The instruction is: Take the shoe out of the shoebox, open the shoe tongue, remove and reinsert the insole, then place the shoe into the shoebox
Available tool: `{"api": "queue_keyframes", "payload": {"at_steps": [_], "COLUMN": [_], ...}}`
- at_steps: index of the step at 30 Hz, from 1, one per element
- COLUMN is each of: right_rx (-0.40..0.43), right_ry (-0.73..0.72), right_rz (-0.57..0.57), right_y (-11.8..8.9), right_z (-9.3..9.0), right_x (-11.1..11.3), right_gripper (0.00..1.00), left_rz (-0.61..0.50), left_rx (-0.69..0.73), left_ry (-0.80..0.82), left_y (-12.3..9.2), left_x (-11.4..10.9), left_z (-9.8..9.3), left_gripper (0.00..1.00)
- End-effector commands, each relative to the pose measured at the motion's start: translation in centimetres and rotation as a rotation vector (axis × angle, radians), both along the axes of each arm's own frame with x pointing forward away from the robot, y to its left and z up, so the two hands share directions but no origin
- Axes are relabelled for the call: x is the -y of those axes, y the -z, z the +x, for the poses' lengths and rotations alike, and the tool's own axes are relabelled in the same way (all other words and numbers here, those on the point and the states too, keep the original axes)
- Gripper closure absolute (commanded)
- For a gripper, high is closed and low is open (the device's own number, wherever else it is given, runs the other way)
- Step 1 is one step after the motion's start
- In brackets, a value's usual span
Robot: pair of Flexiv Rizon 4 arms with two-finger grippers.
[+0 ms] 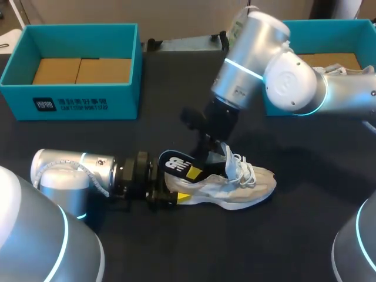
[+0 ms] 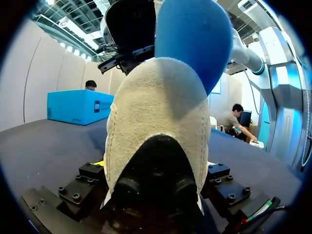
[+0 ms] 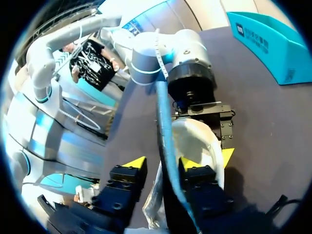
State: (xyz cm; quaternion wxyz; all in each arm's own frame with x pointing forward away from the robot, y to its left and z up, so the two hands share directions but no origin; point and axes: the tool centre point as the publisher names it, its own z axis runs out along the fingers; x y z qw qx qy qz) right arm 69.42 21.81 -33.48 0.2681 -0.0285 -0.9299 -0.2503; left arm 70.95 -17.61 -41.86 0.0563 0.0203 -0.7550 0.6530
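**Dark tabletop, shoe lying left to right, insole halfway up out of the heel end**

Black table with a teal shoebox at the far left and a second teal box at the far right. The shoe is out of both and sits near the middle. Its long axis runs left to right, heel left and toe right.

The left gripper comes in flat from the left and is clamped on the heel from both sides.

The insole pokes up out of the heel opening and leans left. The right gripper drops in from above, just right of it, by the raised tongue. It's closing on the insole but not actually pinching it yet.

So the right arm is the one on the insole. Whichever way the insole goes next, it'll probably have to travel along the shoe's length while the left arm braces the heel.

Writing-wise, there's white print on the shoebox front and a white logo on the insole's heel.
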Motion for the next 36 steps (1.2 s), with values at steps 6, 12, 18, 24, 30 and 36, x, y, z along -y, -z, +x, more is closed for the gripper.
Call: {"api": "queue_keyframes", "payload": {"at_steps": [6, 12, 18, 24, 30, 36], "right_rx": [0.013, 0.072, 0.145, 0.145, 0.145, 0.195], "right_ry": [0.022, 0.038, 0.022, 0.022, 0.022, 0.036], "right_rz": [0.034, 0.073, 0.133, 0.133, 0.133, 0.283], "right_y": [-0.1, -1.9, -4.4, -4.4, -4.4, -7.7], "right_z": [-0.2, -0.1, -0.1, -0.1, -0.1, 1.3], "right_x": [0.0, -0.5, -1.9, -1.9, -1.9, -4.2], "right_gripper": [1.00, 1.00, 1.00, 1.00, 1.00, 1.00], "left_rz": [-0.001, -0.001, -0.001, -0.001, -0.001, -0.001], "left_rx": [0.000, 0.000, 0.000, 0.000, 0.000, 0.000], "left_ry": [-0.002, -0.002, -0.002, -0.002, -0.002, -0.002], "left_y": [0.1, 0.1, 0.1, 0.1, 0.1, 0.1], "left_x": [0.1, 0.1, 0.1, 0.1, 0.1, 0.1], "left_z": [0.0, 0.0, 0.0, 0.0, 0.0, 0.0], "left_gripper": [1.00, 1.00, 1.00, 1.00, 1.00, 1.00]}}
